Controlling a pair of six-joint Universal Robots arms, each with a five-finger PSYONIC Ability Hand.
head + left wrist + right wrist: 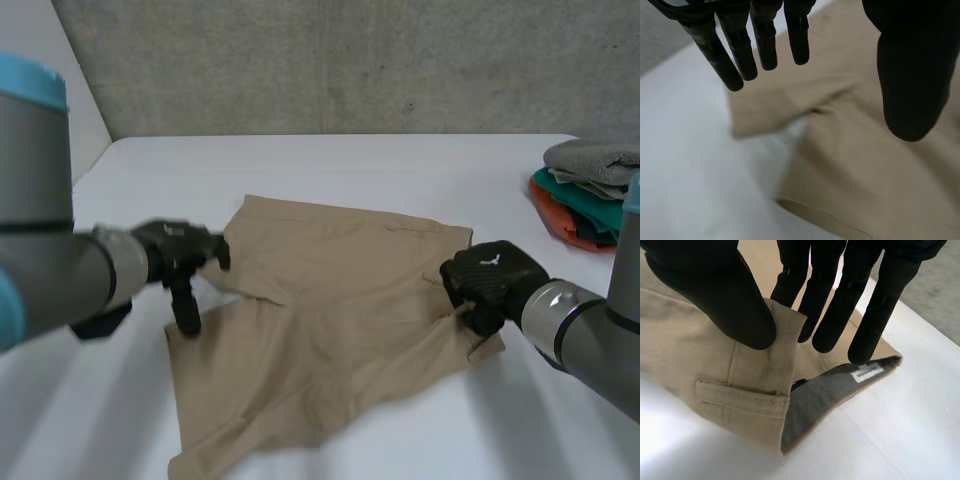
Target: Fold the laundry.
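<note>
Nearest the right wrist camera, my right hand (715, 290) pinches a corner of the waistband (765, 355): the thumb presses on the outer face and the fingers (830, 315) reach down behind it. That view alone shows a belt loop (740, 397) just beside the thumb, the grey lining (825, 400) of the turned-up band, and a small white label (866, 373) sewn inside; its print is too small to read.

From the head view, the khaki shorts (340, 300) lie spread on the white table (350, 170), waistband toward my right arm and both legs toward my left. The right hand sits at the near end of the waistband, with the cloth there raised a little off the table.

My left hand (180, 255) is at the opposite side, where the two legs part. Its wrist view shows the fingers (740, 50) straight and spread well away from the thumb (910, 75), holding nothing, with bare table between the legs beneath them. One finger points down at the near leg's edge in the head view; whether it touches the cloth I cannot tell.

A stack of folded clothes (585, 195), grey over green and orange, rests at the table's far right, well apart from the shorts.
</note>
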